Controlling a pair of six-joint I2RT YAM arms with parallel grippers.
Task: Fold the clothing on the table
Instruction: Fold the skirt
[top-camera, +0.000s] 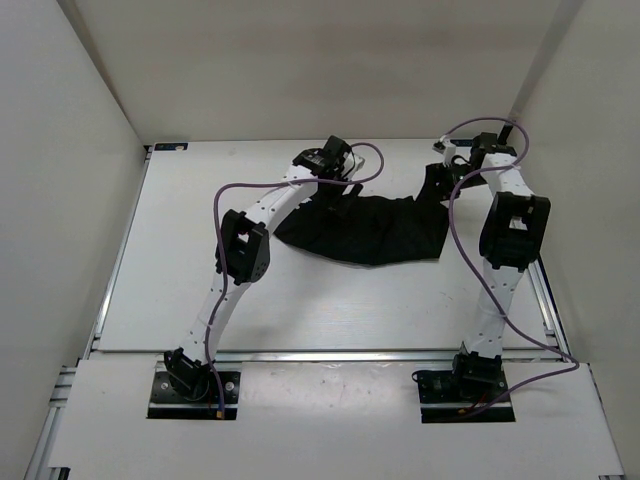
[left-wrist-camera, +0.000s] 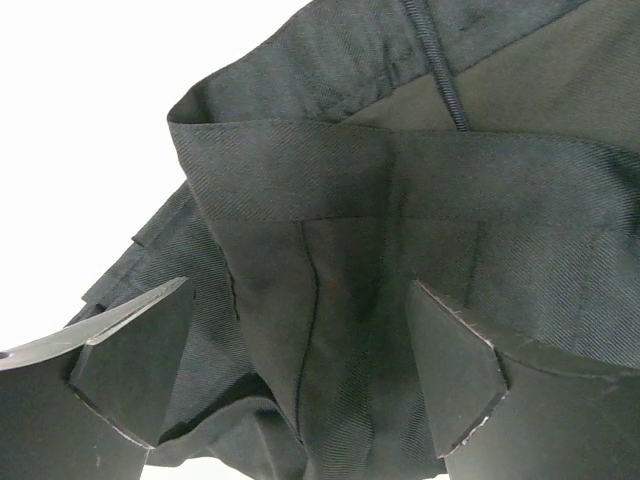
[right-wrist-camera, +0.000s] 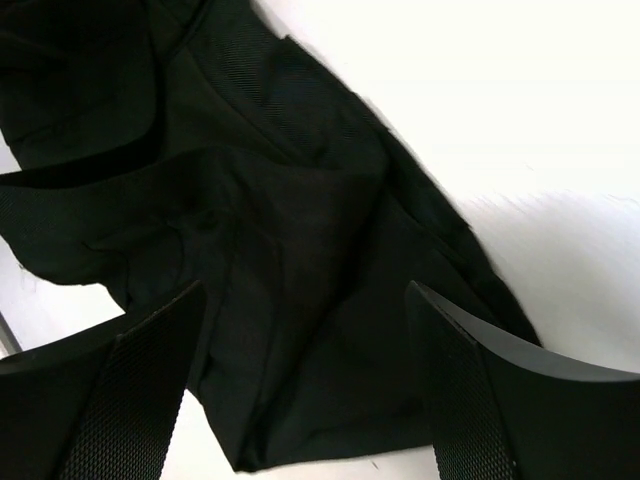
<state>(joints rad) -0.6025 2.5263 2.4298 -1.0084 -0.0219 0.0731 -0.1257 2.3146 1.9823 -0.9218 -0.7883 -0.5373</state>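
Observation:
The black clothing (top-camera: 380, 230) lies crumpled on the white table (top-camera: 300, 310), toward the back right of the middle. My left gripper (top-camera: 338, 192) hovers over the garment's left end. In the left wrist view it (left-wrist-camera: 300, 375) stands open, its fingers (left-wrist-camera: 135, 365) straddling a seamed band of the clothing (left-wrist-camera: 330, 190). My right gripper (top-camera: 445, 178) is at the right end of the garment. In the right wrist view it (right-wrist-camera: 305, 395) is open, with a bunched corner of the clothing (right-wrist-camera: 300, 260) between the wide-set fingers (right-wrist-camera: 475, 390).
White walls (top-camera: 70, 120) enclose the table on three sides. An aluminium rail (top-camera: 545, 290) runs along the right edge. Purple cables (top-camera: 225, 195) loop above both arms. The arm bases (top-camera: 195, 385) sit at the near edge.

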